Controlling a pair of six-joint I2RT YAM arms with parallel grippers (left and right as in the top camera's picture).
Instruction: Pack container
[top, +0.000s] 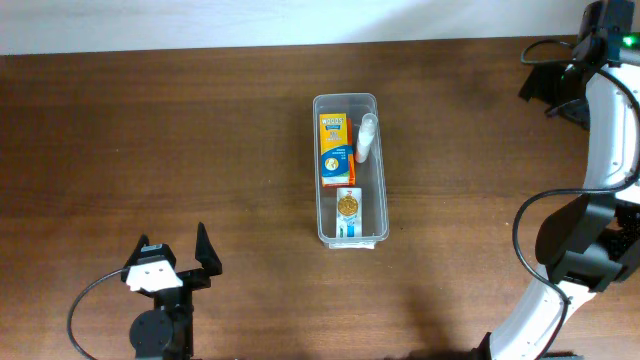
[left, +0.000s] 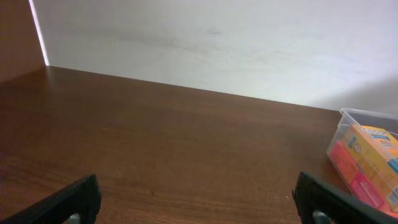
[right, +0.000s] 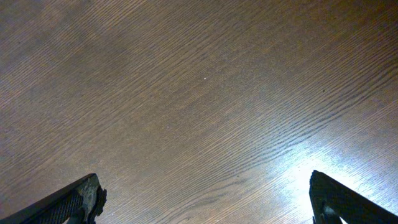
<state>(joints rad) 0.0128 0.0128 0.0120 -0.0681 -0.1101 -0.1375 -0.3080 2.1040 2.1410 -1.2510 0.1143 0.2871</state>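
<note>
The long clear plastic container (top: 345, 97) lies ahead and right of the left tool (top: 175, 252), its long side pointing away. That tool and the right tool (right: 205, 199) gape wide, holding nothing.

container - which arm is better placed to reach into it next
Probably left. The left fingers stand open and nearer the container, and the left wrist view shows its end. The right fingers, also open, see only table.
</note>
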